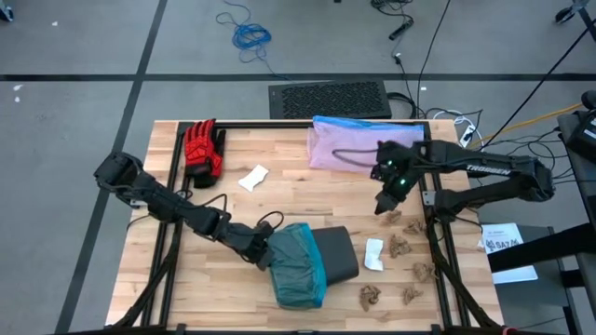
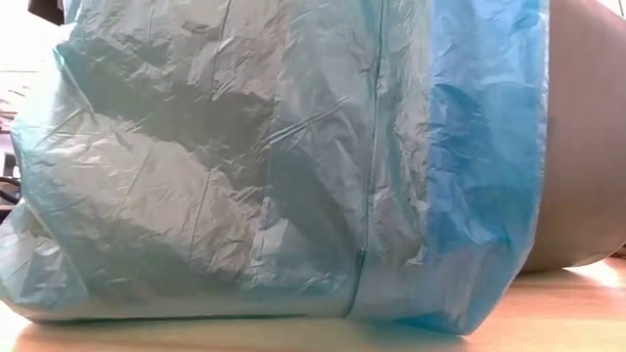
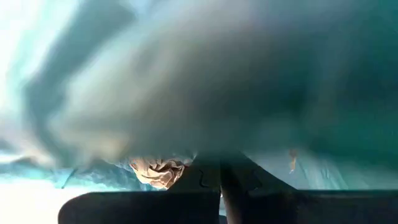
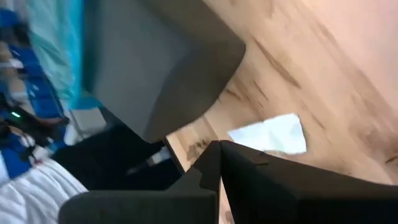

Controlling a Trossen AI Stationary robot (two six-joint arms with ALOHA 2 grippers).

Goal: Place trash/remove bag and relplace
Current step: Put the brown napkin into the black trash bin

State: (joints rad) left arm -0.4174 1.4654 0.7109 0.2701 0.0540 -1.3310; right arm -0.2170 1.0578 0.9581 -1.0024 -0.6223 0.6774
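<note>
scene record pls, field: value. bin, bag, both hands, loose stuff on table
bin: dark grey bin lying on its side on the wooden table
bag: teal-green bag covering the bin's mouth end
left hand: shut, at the bag's edge
right hand: shut, above the table right of the bin, holding nothing visible
trash: brown crumpled paper wads and a white scrap right of the bin; another white scrap left of centre
other: red glove at far left corner; pink bag at far edge

A grey floor with dark seams surrounds the wooden table, blue cable coiled behind.
</note>
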